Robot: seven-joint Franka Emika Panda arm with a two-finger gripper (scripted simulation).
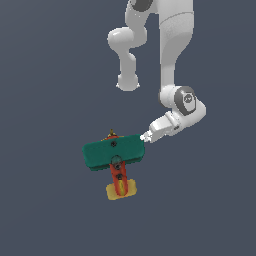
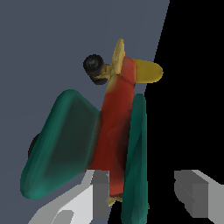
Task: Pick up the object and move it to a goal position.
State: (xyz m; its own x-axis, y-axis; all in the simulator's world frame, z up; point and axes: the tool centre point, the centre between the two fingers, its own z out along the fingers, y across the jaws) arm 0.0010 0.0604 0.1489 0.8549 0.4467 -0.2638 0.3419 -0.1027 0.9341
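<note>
the gripper point(image 2: 144, 192), fingers apart, straddles the toy biplane point(image 1: 113, 152) near one wing, contact seemingly unclear.

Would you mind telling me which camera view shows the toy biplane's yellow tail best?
The exterior view: the biplane lies whole there, its yellow tail unobstructed at the end of the red fuselage. The wrist view shows the tail too, but foreshortened beyond the wings, with the pincer intruding in the foreground.

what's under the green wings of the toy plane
In the exterior view the teal wings cover the front of the red fuselage; its rear and the yellow tail show. The wrist view shows one black wheel near the tail. The ground beneath is hidden.
</note>
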